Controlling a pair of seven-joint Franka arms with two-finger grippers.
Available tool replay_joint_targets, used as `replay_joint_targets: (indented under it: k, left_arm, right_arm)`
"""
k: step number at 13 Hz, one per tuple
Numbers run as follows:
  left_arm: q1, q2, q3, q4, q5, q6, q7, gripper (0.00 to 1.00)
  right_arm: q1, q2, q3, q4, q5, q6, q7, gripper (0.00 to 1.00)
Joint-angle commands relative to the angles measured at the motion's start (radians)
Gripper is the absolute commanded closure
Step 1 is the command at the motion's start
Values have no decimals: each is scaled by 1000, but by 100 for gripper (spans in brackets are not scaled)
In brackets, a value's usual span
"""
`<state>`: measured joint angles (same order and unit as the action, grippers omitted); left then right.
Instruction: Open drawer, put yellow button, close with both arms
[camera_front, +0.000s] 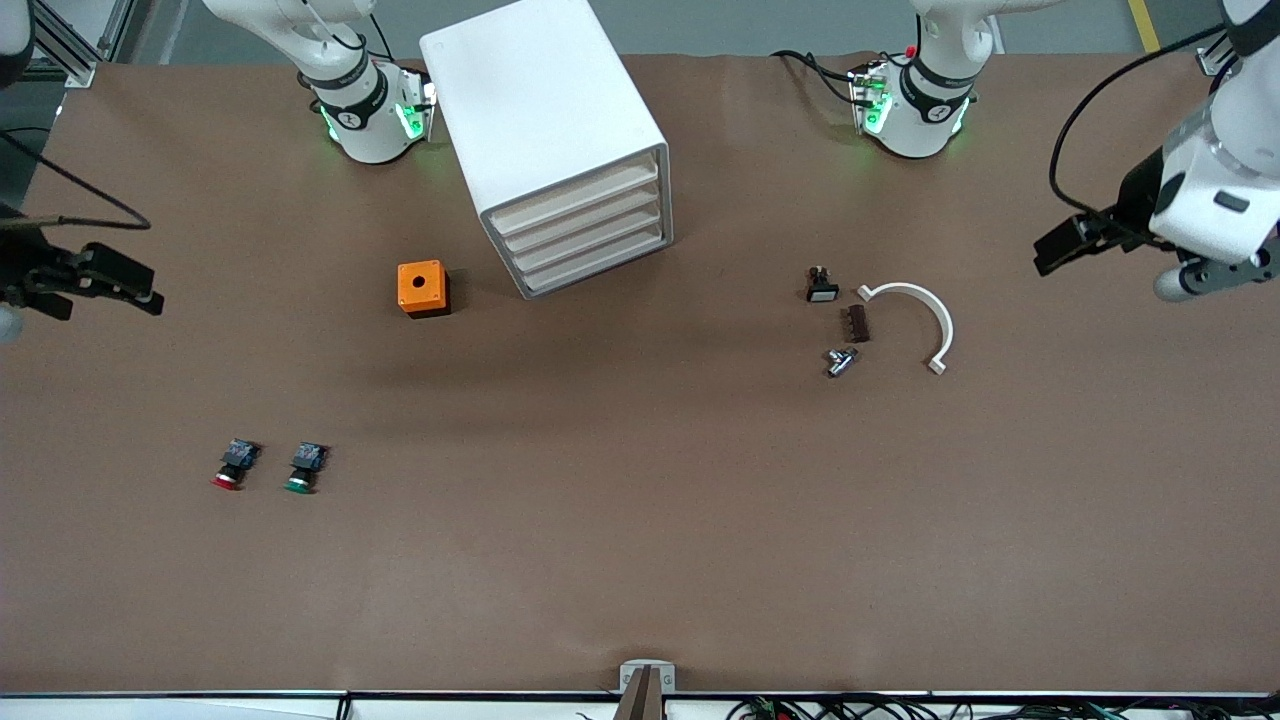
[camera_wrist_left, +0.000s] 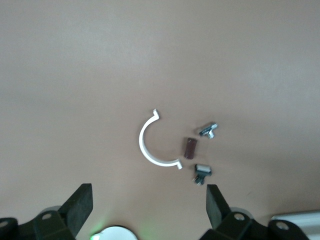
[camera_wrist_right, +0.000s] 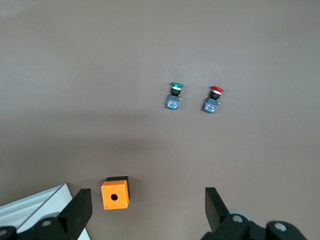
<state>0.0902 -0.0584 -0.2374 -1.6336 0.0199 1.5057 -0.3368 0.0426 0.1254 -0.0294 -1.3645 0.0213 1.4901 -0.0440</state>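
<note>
The white cabinet (camera_front: 530, 90) stands near the right arm's base, and its corner shows in the right wrist view (camera_wrist_right: 35, 205). Its top drawer (camera_front: 575, 195) and the three lower drawers are all shut. No yellow button shows in any view. My left gripper (camera_front: 1065, 245) is open and empty, up over the left arm's end of the table; in its own view (camera_wrist_left: 148, 195) the white half ring and the small pieces by it show below. My right gripper (camera_front: 148, 288) is open and empty over the right arm's end; in its own view (camera_wrist_right: 147, 197) the two buttons, the orange box and the cabinet's corner show below.
A red-capped button (camera_front: 232, 466) (camera_wrist_right: 213, 99) and a green-capped button (camera_front: 304, 467) (camera_wrist_right: 174, 95) lie side by side. An orange box (camera_front: 423, 288) (camera_wrist_right: 115, 192) sits beside the cabinet. A white half ring (camera_front: 925, 310) (camera_wrist_left: 147, 147), a small switch (camera_front: 822, 287), a brown piece (camera_front: 857, 323) and a metal piece (camera_front: 840, 360) lie together.
</note>
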Motion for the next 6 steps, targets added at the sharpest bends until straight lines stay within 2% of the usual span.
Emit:
replay_joint_targets:
  k: [1,2,4,6]
  left_arm:
    - [-21,-127,17,-123,15,30,77,0]
    - [-27,-136,21,-124,18,30,102,0]
    - [-102,-138,125,-118,22,28,131,0]
    - [-116,-132,152,-111,23,31,159,0]
  right_arm:
    - [-15,-18,-6,-15,-1,-21,0,0]
    - [-18,-20,-10,-15,-1,-27,0,0]
    - [-52,-26,-10,-16,3,-41,-2,0]
    - [-59,-29,-10,-18,3,-89,-8,0]
